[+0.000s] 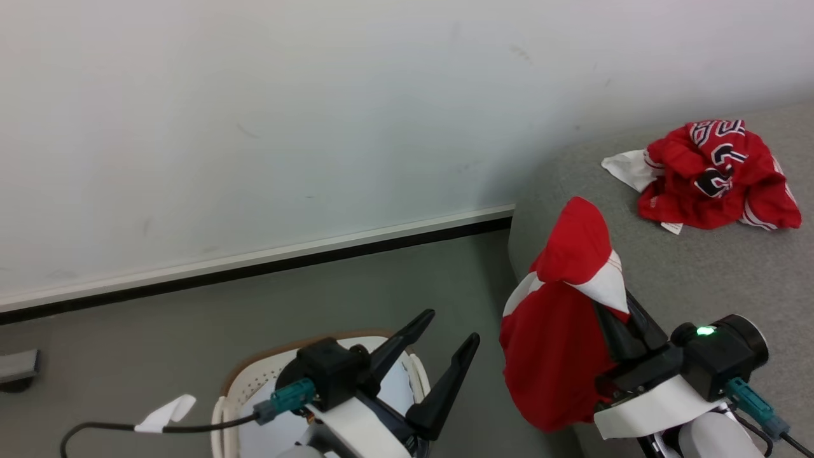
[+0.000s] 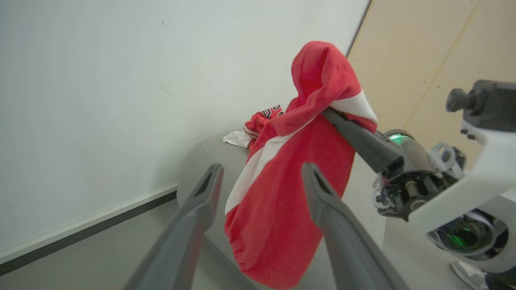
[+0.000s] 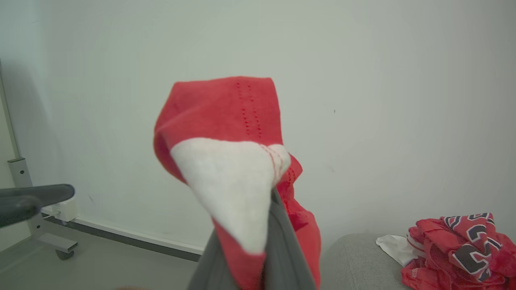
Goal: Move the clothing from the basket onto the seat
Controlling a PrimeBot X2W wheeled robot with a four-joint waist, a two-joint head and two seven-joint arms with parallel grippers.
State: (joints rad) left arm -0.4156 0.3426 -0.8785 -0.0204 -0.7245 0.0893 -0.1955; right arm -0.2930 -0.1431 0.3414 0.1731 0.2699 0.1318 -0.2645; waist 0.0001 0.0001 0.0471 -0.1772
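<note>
The right gripper (image 1: 622,315) was clamped shut on a red garment (image 1: 553,343) hanging beside the seat (image 1: 668,273) edge. The left gripper (image 1: 451,326) stood wide open, empty, above the basket (image 1: 254,381). A lettered garment (image 1: 718,175) lay on the seat near the wall (image 1: 254,127).

Room is offered by bare sofa (image 1: 687,267) between the hanging red garment (image 1: 553,343) and the crumpled jersey (image 1: 718,175); beyond, passage is blocked by the wall (image 1: 254,114).
</note>
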